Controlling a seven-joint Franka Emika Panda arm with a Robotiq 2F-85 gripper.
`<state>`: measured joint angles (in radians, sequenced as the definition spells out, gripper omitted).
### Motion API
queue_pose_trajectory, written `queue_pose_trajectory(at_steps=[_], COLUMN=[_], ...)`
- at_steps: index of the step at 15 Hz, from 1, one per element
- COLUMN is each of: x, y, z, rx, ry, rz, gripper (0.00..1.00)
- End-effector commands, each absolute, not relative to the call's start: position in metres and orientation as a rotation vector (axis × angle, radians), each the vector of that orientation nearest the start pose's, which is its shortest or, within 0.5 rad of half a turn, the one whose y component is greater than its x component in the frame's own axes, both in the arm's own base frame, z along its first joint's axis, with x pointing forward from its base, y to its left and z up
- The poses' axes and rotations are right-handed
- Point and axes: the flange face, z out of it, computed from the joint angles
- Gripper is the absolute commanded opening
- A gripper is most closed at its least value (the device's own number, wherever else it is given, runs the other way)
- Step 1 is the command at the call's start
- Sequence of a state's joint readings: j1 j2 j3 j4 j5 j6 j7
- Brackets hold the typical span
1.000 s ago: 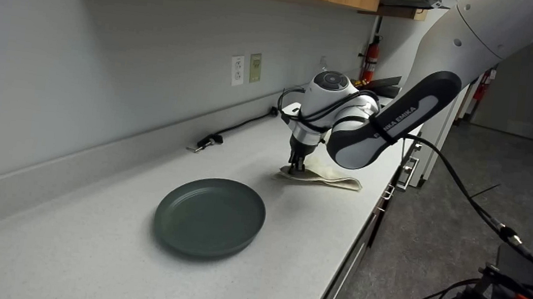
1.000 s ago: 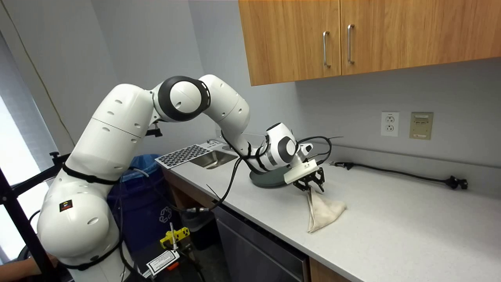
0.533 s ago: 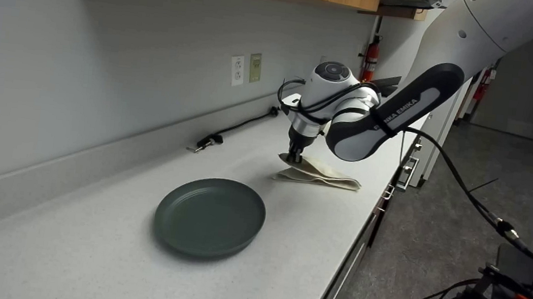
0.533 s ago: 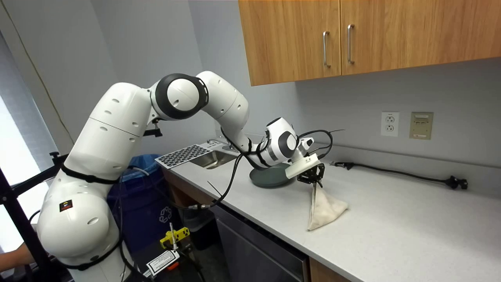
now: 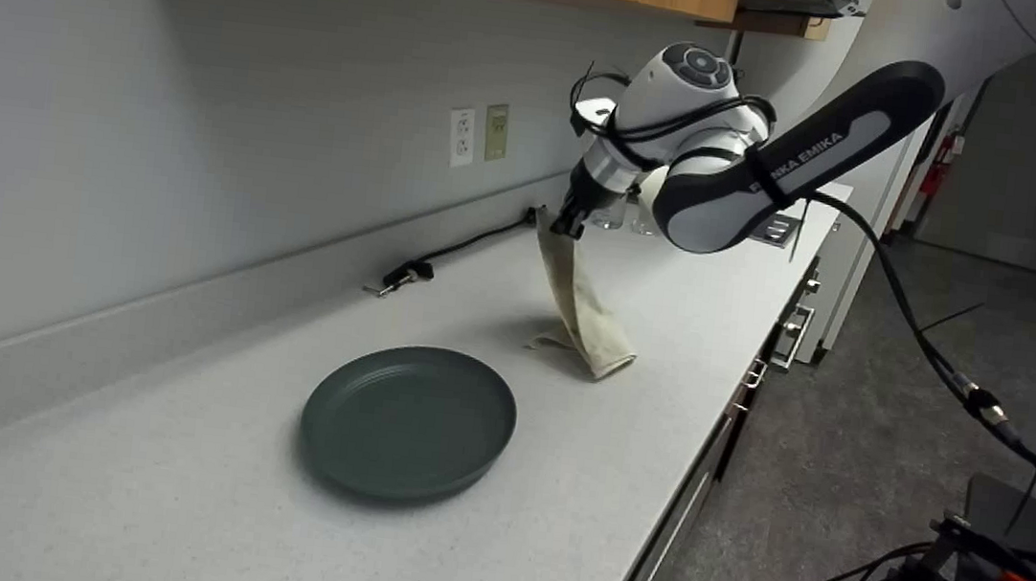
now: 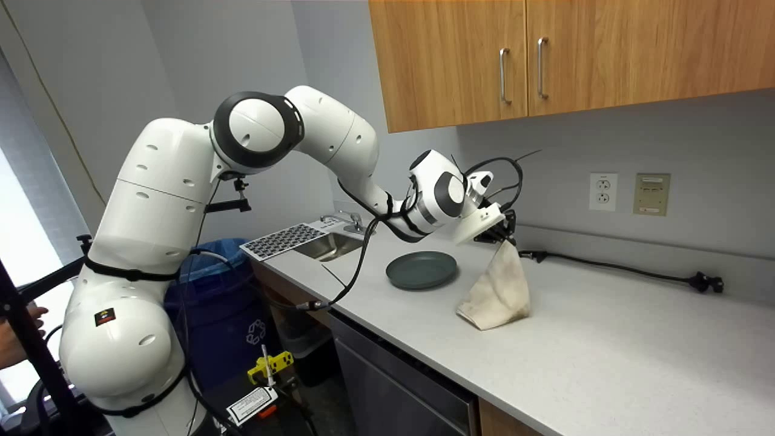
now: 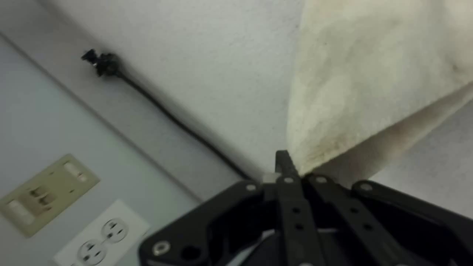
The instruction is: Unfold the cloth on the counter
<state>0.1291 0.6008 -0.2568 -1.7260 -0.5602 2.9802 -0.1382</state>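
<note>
The gripper [image 7: 301, 175] is clenched on one end of the cloth [image 7: 354, 85], a corner by the look of it; the cloth hangs slantwise from that grip, its foot reaching down to the counter [image 6: 605, 339], though whether the whole edge touches cannot be told; two layers show in the wrist view with a gap between them, and the lower end [image 5: 603, 348] looks doubled over in an exterior view; done, on this evidence: hold secured, one end raised, layers beginning to part; outstanding: the folds to be drawn out, the cloth laid flat and released; how many folds are left cannot be established; further off, a round dark plate [image 5: 408, 423] lies on the counter, apart from the cloth, and should not hinder spreading; at the back, a black cord [image 6: 629, 270] lies along the backsplash [image 6: 660, 259], with no bearing on progress.
</note>
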Motion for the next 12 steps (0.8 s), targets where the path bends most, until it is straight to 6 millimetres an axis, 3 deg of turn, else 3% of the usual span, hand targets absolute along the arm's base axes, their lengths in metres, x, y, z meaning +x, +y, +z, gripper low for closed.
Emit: queue_pose_trajectory(at_steps=[1,4,7,9,12], x=[0.698,0.688,0.68,0.671,0.647], y=[-0.038,-0.05,-0.055,-0.051,-0.024], z=[0.374,0.42,0.447,0.454,0.45], rx=[-3.257,-3.234,-3.217,-3.21,-3.151], ry=[-0.961,-0.838,-0.766,-0.749,-0.805], rz=[-1.279,-1.428,-1.515,-1.484,-1.353], gripper=[0.0,0.0,0.0,0.0,0.0])
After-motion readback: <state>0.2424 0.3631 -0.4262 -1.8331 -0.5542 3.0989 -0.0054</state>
